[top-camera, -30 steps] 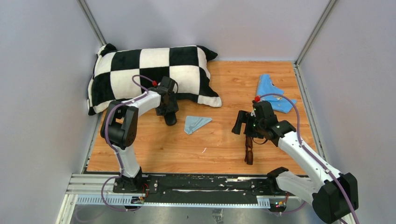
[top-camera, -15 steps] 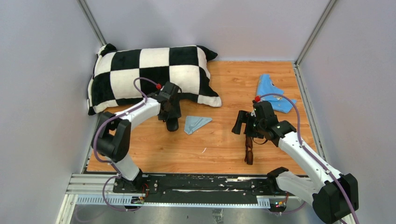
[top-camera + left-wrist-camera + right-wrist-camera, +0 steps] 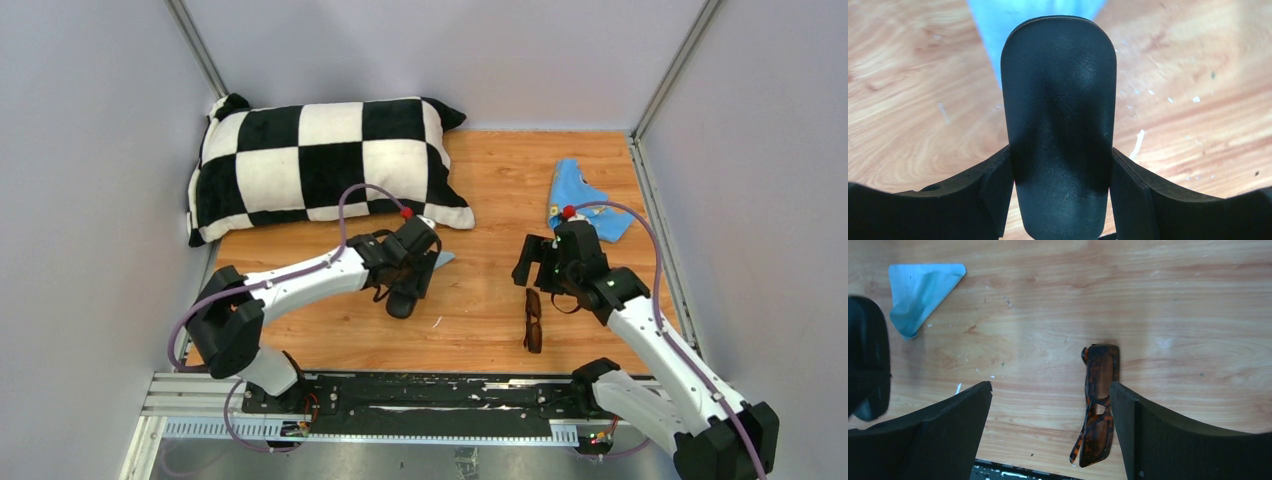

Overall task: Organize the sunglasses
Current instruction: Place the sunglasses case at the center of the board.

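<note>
While the sunglasses [image 3: 533, 320] lie folded on the wooden desk [image 3: 480, 180] close to its near edge, neither arm has hold of them. From the right wrist camera they show as a mottled brown frame [image 3: 1099, 400] with the arms tucked in, lying lengthwise toward the robot. That is a compact shape that would probably suit a case.

The right gripper [image 3: 535, 265] hangs above them with its fingers spread wide. In its own view [image 3: 1050, 390] the glasses sit between the two fingers, nearer the right one, and are not touched. It looks poised either to pick them up or to steady them.

The left gripper [image 3: 405, 290] is clamped on a black case [image 3: 403, 300], reaching out over the middle of the desk toward the glasses' side. In the left wrist view the case [image 3: 1058, 100] fills the gap between the fingers, rounded end pointing away. Whether its lid is open cannot be told. Holding it there likely serves to bring the case near the glasses.

A grey-blue cloth [image 3: 923, 292] lies flat just beyond the case. A brighter blue cloth [image 3: 580, 190] and a checked pillow [image 3: 320, 160] rest at the back.
</note>
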`<state>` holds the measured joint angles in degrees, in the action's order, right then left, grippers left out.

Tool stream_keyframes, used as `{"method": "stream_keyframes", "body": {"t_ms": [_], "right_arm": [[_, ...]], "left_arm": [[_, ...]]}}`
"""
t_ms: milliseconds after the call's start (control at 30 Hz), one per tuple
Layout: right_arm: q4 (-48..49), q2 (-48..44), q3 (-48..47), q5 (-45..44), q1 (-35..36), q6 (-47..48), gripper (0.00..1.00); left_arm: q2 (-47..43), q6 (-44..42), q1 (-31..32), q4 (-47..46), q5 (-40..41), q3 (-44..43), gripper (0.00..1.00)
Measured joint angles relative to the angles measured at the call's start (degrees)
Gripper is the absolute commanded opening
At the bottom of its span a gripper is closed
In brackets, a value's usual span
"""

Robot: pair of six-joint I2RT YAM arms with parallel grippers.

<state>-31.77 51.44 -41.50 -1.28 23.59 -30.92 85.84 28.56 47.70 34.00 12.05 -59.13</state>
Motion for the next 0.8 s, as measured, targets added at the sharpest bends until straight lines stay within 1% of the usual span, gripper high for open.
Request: {"method": "stream_keyframes", "body": {"t_ms": [133,267,400,600,633,667,767,800], "right_arm": [[-1.4,-3.8,0.0,-3.1,-2.7,1.0,0.94],[-3.5,-5.7,0.0,-4.4,-5.8,2.0,0.94],[-4.9,-7.7,0.0,-4.6,-7.6,2.2,0.94],[-5.4,-9.2,1.2,-4.4,-7.6,1.6,0.93],[-5.5,-9.2,1.6,-4.4,-7.6,1.5,0.93],[-5.6,-9.2,1.7,-4.3,-7.6,1.5,0.93],[-5.7,-9.2,1.9,-4.3,-7.6,1.3,0.93],[-5.7,-9.2,1.9,-4.3,-7.6,1.4,0.93]], "left_arm": [[4.8,-1.9,7.4,0.7,0.2,-2.8,0.63],[11.3,-4.0,12.4,0.6,0.0,-6.9,0.63],[15.7,-5.9,15.2,0.3,-0.3,-9.7,0.65],[18.8,-7.3,15.9,0.3,-0.7,-10.4,0.69],[19.1,-7.4,15.9,0.3,-0.7,-10.4,0.7],[19.3,-7.5,15.9,0.3,-0.7,-10.4,0.74],[19.4,-7.9,15.9,0.3,-0.8,-10.4,0.94],[19.4,-7.8,16.0,0.2,-0.9,-10.4,0.99]]}}
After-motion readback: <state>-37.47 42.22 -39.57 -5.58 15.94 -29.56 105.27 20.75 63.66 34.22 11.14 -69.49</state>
